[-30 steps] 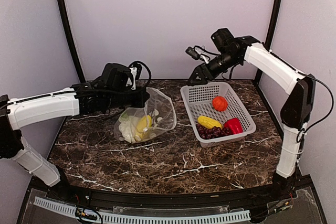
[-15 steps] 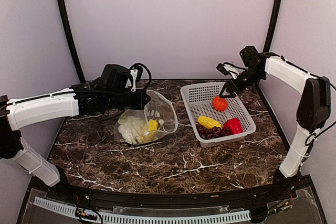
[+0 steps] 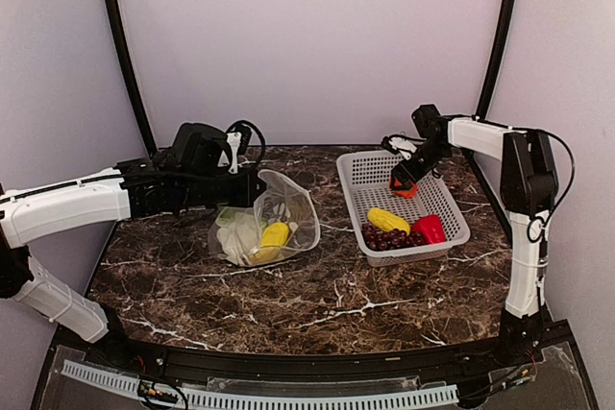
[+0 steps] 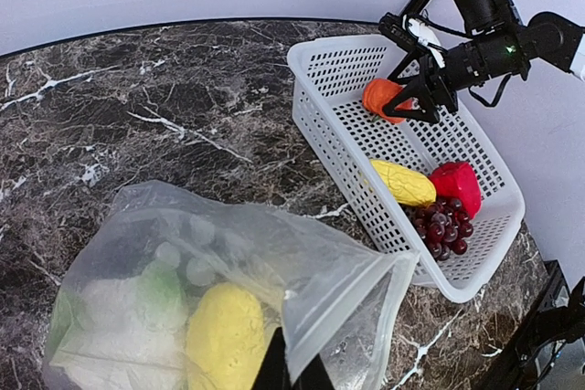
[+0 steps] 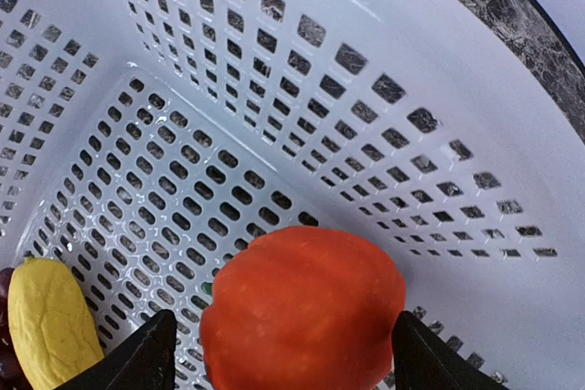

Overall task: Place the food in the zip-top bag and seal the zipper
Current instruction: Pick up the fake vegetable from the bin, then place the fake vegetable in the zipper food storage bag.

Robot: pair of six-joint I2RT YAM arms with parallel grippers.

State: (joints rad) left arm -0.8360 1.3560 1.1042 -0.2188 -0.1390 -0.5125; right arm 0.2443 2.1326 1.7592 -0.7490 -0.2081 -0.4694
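Note:
The zip-top bag [image 3: 288, 213] lies on the marble with its mouth facing the basket, and my left gripper [image 3: 258, 184] is shut on its mouth edge [image 4: 302, 321]. A white lumpy vegetable [image 3: 233, 235] and a yellow oblong [image 4: 224, 340] sit inside it. My right gripper [image 3: 404, 182] is down in the white basket [image 3: 452, 237], open, with a finger [image 5: 146, 353] on each side of the orange-red round food [image 5: 302, 312]. Also in the basket are a yellow oblong [image 3: 387, 220], a red pepper [image 3: 429, 229] and dark grapes [image 3: 384, 238]. The zipper strip runs along the raised mouth edge.
The basket's mesh wall [image 5: 274, 89] rises close behind the orange food. Black frame posts stand at the back corners, and the table's right edge runs just beyond the basket.
My right arm has swung to the right from above the basket's back-left corner and dropped around the orange-red food, its jaws wider. The left arm and bag shifted slightly left.

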